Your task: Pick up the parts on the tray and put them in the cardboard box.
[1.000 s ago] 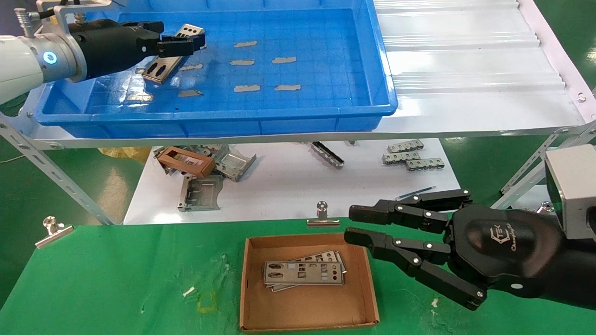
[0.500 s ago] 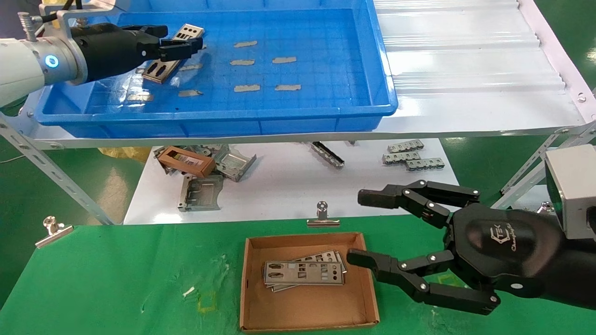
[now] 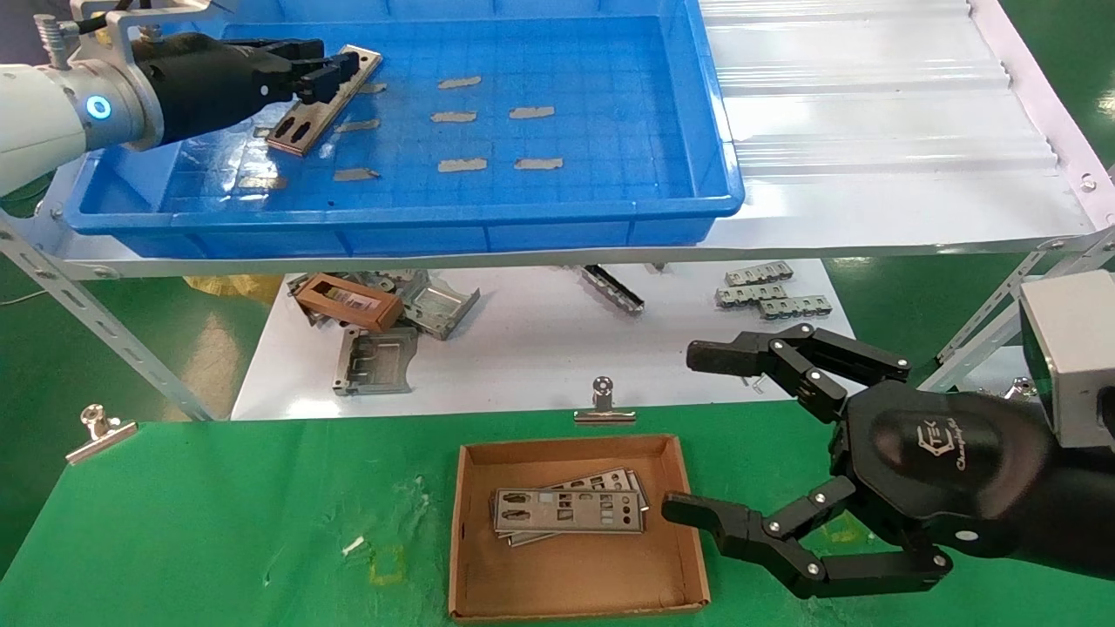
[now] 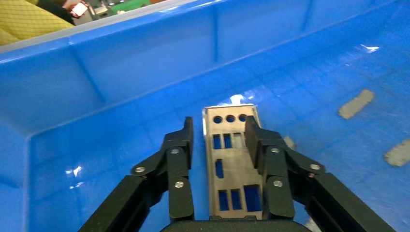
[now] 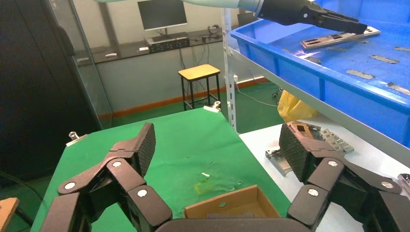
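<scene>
In the lower middle of the frame we see our left gripper [image 4: 218,137] with its two black fingers [image 4: 180,159] spread to either side of a flat silver part [image 4: 235,169]. The part lies lengthwise on the floor of the blue tray [image 4: 121,58], three round holes at its far end. Grey tape patches [image 4: 356,103] sit at the right edge.

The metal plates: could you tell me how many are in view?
4: one in the tray between the left end effector's fingers, plate; three stacked in the cardboard box, top one. More may be hidden.
</scene>
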